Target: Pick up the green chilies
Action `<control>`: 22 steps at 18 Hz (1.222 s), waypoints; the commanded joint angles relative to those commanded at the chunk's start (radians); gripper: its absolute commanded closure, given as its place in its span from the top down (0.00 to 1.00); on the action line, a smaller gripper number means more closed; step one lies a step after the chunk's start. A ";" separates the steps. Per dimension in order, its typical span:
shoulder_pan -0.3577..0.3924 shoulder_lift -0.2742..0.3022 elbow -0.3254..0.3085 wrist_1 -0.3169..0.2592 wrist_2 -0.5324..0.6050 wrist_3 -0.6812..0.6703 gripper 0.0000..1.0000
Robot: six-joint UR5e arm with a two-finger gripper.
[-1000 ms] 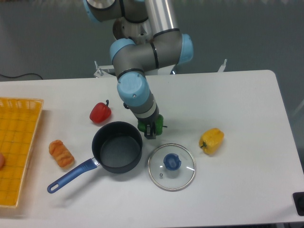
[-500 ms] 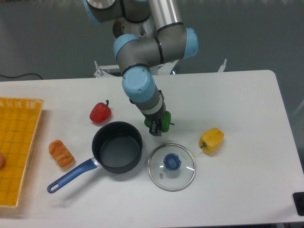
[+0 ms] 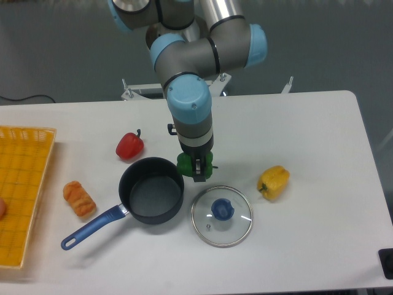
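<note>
Precariously, the gripper point(image 3: 197, 171) pinches the green chilies point(image 3: 185, 163) between its two dark fingers, right at the black saucepan point(image 3: 151, 189)'s two o'clock rim, where a loose hold on the lobed skin could let the toy slip and roll against the pan or onto the glass lid point(image 3: 221, 216) at five o'clock. Only glossy bright-green lumps show either side of the fingers, the rest being hidden.
</note>
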State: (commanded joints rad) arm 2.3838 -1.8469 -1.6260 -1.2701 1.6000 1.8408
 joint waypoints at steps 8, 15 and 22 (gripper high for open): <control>0.005 -0.002 0.000 0.000 -0.020 -0.006 0.48; 0.015 0.000 -0.008 0.000 -0.021 -0.002 0.48; 0.012 0.000 -0.008 0.000 -0.021 -0.002 0.48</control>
State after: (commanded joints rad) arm 2.3961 -1.8469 -1.6337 -1.2701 1.5785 1.8392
